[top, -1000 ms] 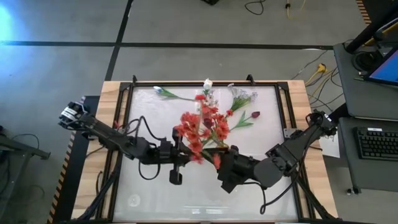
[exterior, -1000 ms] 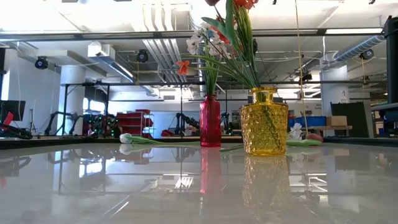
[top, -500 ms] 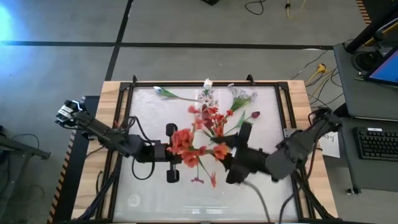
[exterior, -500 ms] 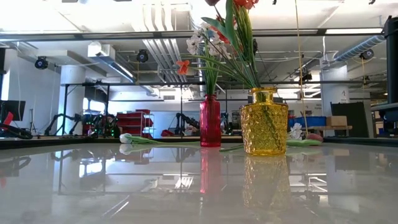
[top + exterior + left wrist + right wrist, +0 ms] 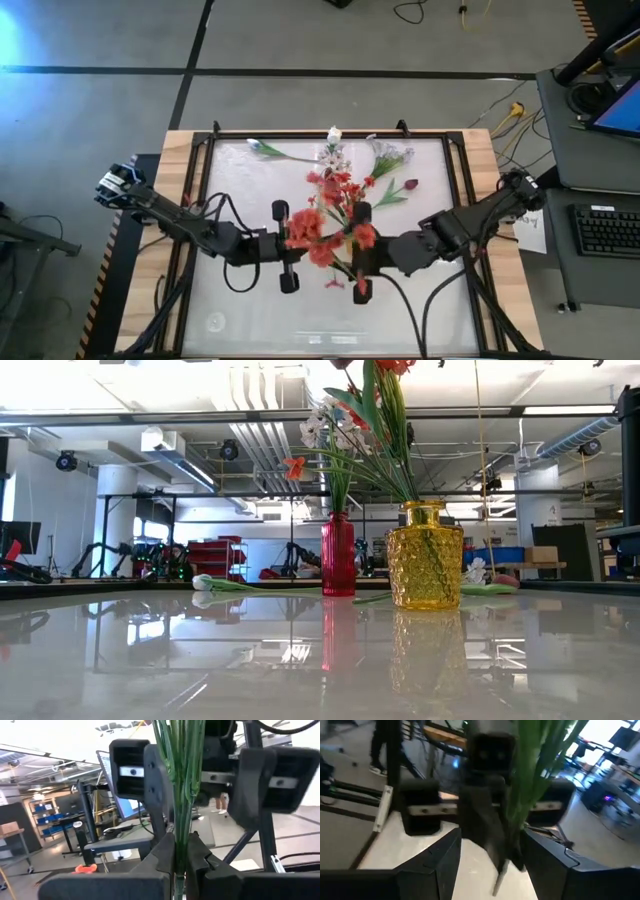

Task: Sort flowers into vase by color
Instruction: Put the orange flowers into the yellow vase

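My left gripper (image 5: 303, 246) is shut on the green stems (image 5: 182, 780) of a bunch of red-orange flowers (image 5: 312, 230), held above the middle of the table. My right gripper (image 5: 350, 256) faces it from the right, open, with its fingers on either side of the same stems (image 5: 540, 780); I see no touch. A red vase (image 5: 338, 555) and a yellow vase (image 5: 425, 555) stand farther back with flowers in them. A white tulip (image 5: 265, 150), a white spray (image 5: 390, 155) and a dark red tulip (image 5: 402, 188) lie flat on the table. My left gripper pinches the bunch's green stems (image 5: 181, 827) between its two fingers, a little above the stems' cut ends (image 5: 498, 881). The fingers come level from the table's left and lie across the stems. The bunch stands roughly upright, blossoms on top, clear of the table.
The glossy white tabletop (image 5: 240, 310) has a raised black frame (image 5: 205, 140) and wooden borders. The two vases and the loose flowers take up the far middle. Open tabletop lies toward the near edge and the left side.
My right gripper has rolled about a quarter turn about its pointing line and shifted a little toward the far edge, ending opposite my left gripper around the stems. My left gripper has rolled slightly, and the held blossoms have swung a little toward the near edge.
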